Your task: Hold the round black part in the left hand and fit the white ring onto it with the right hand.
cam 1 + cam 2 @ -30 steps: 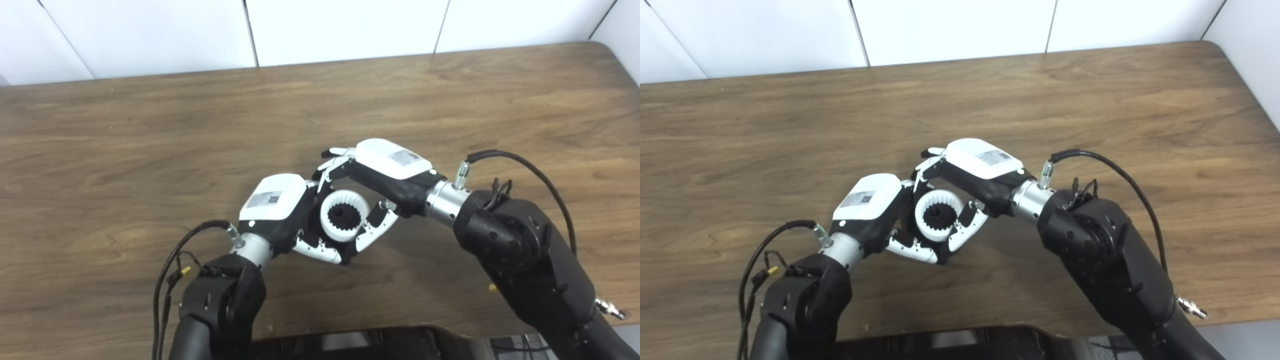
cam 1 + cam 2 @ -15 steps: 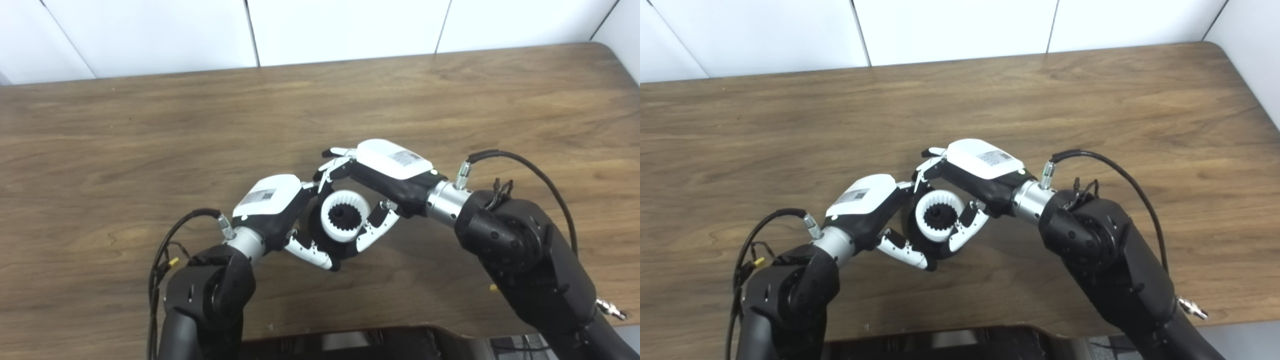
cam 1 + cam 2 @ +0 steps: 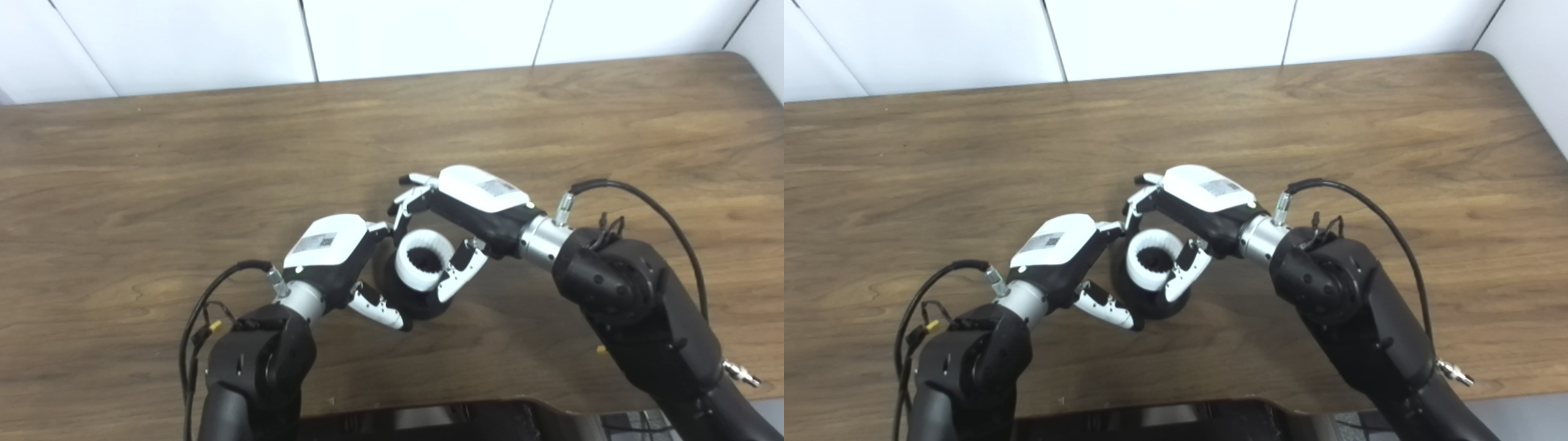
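The white ring [image 3: 422, 269] has inner teeth and sits over the round black part [image 3: 422, 305], which shows below it and inside its hole, low over the table. My right hand [image 3: 474, 202] is shut on the ring, with its thumb [image 3: 460, 274] on the ring's right side and its fingers [image 3: 409, 202] behind it. My left hand [image 3: 327, 251] is to the left of the black part with its fingers spread. Its thumb [image 3: 376, 306] reaches to the part's lower left edge and its palm is off the part.
The brown wooden table [image 3: 184, 153] spreads all around the hands. Its far edge meets a white panelled wall [image 3: 398, 30]. Black cables [image 3: 637, 196] loop off both wrists. A dark edge of the robot's body [image 3: 429, 419] lies along the bottom.
My left hand has drawn back to the left and opened away from the black part. My right hand has tipped the ring, so its hole faces more upward, and lowered it slightly.
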{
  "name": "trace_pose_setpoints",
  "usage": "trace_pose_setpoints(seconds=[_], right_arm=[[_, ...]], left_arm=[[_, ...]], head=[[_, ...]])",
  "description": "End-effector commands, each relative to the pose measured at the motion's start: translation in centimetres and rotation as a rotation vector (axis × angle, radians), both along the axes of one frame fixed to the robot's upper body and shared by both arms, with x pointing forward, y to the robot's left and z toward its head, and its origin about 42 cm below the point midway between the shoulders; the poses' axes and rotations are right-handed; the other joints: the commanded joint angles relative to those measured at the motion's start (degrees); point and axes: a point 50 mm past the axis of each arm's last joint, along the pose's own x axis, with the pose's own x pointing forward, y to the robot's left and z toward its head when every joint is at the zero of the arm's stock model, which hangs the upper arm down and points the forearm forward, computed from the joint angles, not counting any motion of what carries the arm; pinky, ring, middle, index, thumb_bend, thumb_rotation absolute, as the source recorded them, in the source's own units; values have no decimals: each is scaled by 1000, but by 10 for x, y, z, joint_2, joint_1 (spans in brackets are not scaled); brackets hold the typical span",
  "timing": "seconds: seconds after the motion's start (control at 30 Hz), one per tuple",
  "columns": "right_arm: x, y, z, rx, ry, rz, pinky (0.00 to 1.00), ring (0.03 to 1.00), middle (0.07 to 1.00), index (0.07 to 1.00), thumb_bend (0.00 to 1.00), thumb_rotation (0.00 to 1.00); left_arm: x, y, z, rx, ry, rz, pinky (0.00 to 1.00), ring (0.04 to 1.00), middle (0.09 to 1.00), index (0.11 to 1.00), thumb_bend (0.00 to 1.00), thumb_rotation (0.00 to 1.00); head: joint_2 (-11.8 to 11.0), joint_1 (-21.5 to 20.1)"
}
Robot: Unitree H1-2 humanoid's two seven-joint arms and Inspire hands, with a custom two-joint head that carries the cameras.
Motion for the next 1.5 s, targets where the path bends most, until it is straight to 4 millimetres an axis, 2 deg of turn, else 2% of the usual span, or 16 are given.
trace_pose_setpoints(seconds=[0.0, 0.1, 0.23, 0.53, 0.83, 0.87, 0.9, 0.93, 0.97, 1.07, 1.23, 1.47], right_arm=[[4, 2, 11, 10, -80, 19, 901, 946, 799, 482, 525, 135], [6, 1, 8, 10, -80, 15, 901, 946, 799, 482, 525, 135], [7, -1, 6, 15, -77, 6, 904, 950, 802, 482, 525, 135], [9, -3, 6, 16, -76, -6, 908, 956, 806, 482, 525, 137], [10, -2, 5, 0, -60, -15, 860, 941, 798, 489, 525, 141], [11, -2, 5, -18, -51, -15, 870, 950, 813, 609, 829, 220], [11, -2, 6, -34, -42, -14, 874, 952, 817, 625, 863, 236], [11, -3, 6, -52, -30, -14, 899, 964, 836, 685, 945, 294], [12, -3, 7, -69, -19, -15, 923, 977, 856, 725, 973, 333], [11, -5, 7, -98, -8, -18, 989, 998, 913, 830, 999, 424], [9, -10, 7, -102, -12, -17, 1000, 1000, 977, 933, 1000, 526], [9, -14, 8, -92, -5, -23, 1000, 1000, 1000, 981, 1000, 562]], left_arm=[[2, 6, -6, 42, -8, 25, 935, 920, 883, 747, 1000, 214], [1, 6, -10, 27, -25, 30, 986, 949, 896, 693, 1000, 212], [0, 6, -16, 7, -56, 46, 1000, 968, 901, 646, 992, 219], [-3, 0, -27, 56, -108, 35, 1000, 943, 883, 624, 1000, 282], [-4, -5, -31, 39, -119, 37, 1000, 933, 875, 618, 1000, 271], [-4, -5, -31, 43, -120, 35, 1000, 931, 875, 623, 1000, 284], [-4, -5, -30, 44, -121, 34, 1000, 931, 875, 624, 1000, 286], [-4, -5, -29, 42, -123, 33, 1000, 932, 874, 626, 1000, 289], [-4, -6, -29, 41, -123, 34, 1000, 932, 874, 629, 1000, 288], [-4, -7, -27, 46, -127, 36, 999, 933, 877, 657, 1000, 303], [-3, -7, -27, 54, -124, 39, 978, 930, 877, 705, 1000, 337], [-3, -8, -25, 56, -116, 44, 962, 921, 876, 731, 1000, 369]], head=[[1, -1], [1, 0], [1, 1], [1, 2], [1, 2], [1, 2], [1, 2], [3, -3], [3, -4], [3, -5], [2, -7], [0, -5]])
